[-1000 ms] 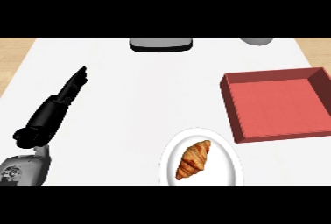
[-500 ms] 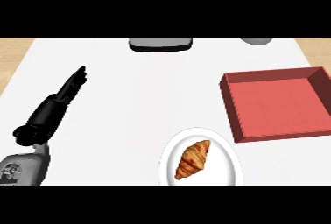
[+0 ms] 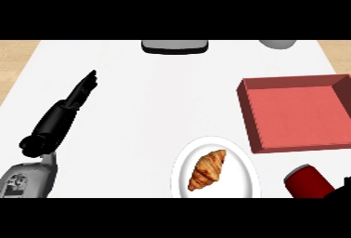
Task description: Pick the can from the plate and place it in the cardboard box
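I am holding the can (image 3: pixel 310 182) at the lower right edge of the view, off the plate (image 3: pixel 240 160) and just in front of the near wall of the box (image 3: pixel 296 114). My right hand (image 3: pixel 341 193) is showing only as a dark sliver at the corner beside the can, so I cannot tell how its fingers are set; I am judging from the can's tilt, and from its hanging clear of the plate, that this hand is carrying it. The can is sitting low and to the right of the plate, I think because the short way into the box runs over that near wall. The box is lying open-topped on the right of the table (image 3: pixel 158 102), its red floor bare. The croissant (image 3: pixel 208 169) is lying on the plate, which stands just left of the can. My left hand (image 3: pixel 81 93) is lying out flat on the left of the table, fingers straight and pointing away from me, forearm slanting up from the lower left corner; it is resting, holding nothing, well apart from the plate. At the far edge a dark tray-like thing (image 3: pixel 175 46) and a grey round thing (image 3: pixel 277 44) are sitting, both partly cut off.
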Robot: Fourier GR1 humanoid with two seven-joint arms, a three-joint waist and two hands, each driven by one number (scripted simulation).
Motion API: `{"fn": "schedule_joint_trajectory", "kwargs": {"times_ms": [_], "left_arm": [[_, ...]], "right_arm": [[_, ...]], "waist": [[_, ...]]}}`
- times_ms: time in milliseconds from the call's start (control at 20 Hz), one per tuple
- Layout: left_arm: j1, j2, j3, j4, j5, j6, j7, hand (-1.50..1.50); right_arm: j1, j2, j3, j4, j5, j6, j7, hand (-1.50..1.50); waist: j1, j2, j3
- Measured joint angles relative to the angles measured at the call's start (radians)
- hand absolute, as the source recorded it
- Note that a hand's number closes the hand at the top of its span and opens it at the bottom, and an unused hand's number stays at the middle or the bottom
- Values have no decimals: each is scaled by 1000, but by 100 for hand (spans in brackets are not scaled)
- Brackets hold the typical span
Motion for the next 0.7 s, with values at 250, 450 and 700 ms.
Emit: {"fn": "schedule_joint_trajectory", "kwargs": {"times_ms": [250, 450, 700], "left_arm": [[-19, -12, -15, 13, -13, -2, 0, 0], [-32, -21, -13, 35, -17, -1, -14, 0], [-54, -20, -14, 35, -11, -14, 1, 0]], "right_arm": [[-226, -30, -72, 167, -145, 87, 156, 150], [-409, -49, -43, 340, -89, 107, 186, 150], [-555, -98, 50, 564, 46, 171, 154, 150]], "waist": [[17, 3, 0], [26, 4, 1], [44, 9, 1]]}}
